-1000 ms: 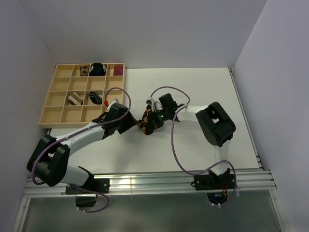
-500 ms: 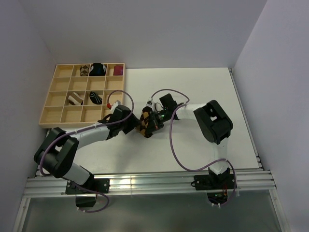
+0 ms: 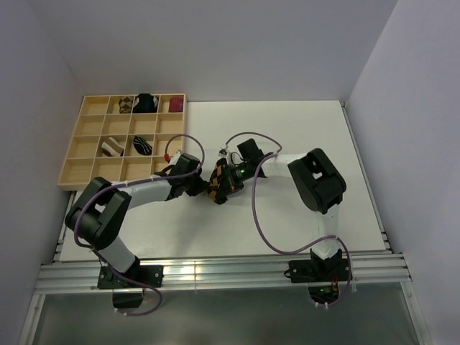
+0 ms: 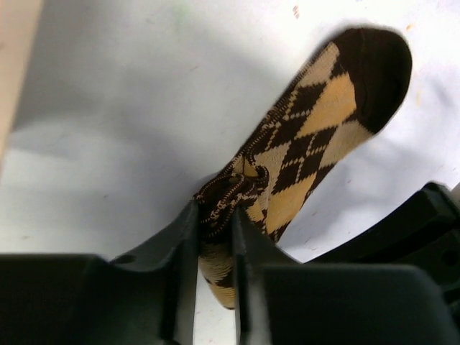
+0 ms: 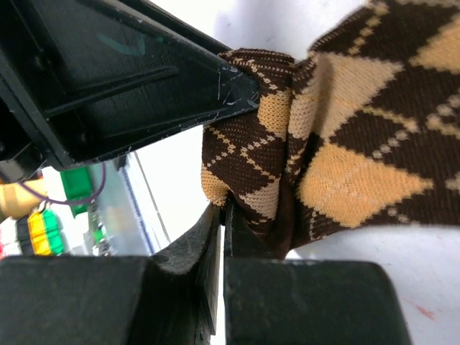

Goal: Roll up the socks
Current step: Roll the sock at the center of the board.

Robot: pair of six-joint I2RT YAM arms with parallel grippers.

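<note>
A brown-and-tan argyle sock point(image 3: 218, 187) lies bunched at the table's middle, between both grippers. My left gripper point(image 3: 205, 188) comes at it from the left, and its jaws pinch a fold of the sock point(image 4: 316, 122) in the left wrist view point(image 4: 215, 215). From the right, my right gripper point(image 3: 226, 178) is shut on the sock's edge point(image 5: 345, 144), the cloth caught at its fingertips point(image 5: 224, 214). The left gripper's black finger point(image 5: 144, 79) touches the same bunch. A brown-and-cream striped sock point(image 3: 111, 147) and a black white-striped sock point(image 3: 142, 146) sit in tray cells.
A wooden compartment tray point(image 3: 86, 169) stands at the back left. Its top row holds an argyle bundle point(image 3: 126, 105), a black-and-blue bundle point(image 3: 147, 103) and a maroon bundle point(image 3: 175, 105). White walls close in the table at the back and on the right.
My left gripper has moved right, up to the argyle sock, and its jaws have closed on a fold. The right gripper has kept its grip and shifted slightly left.
</note>
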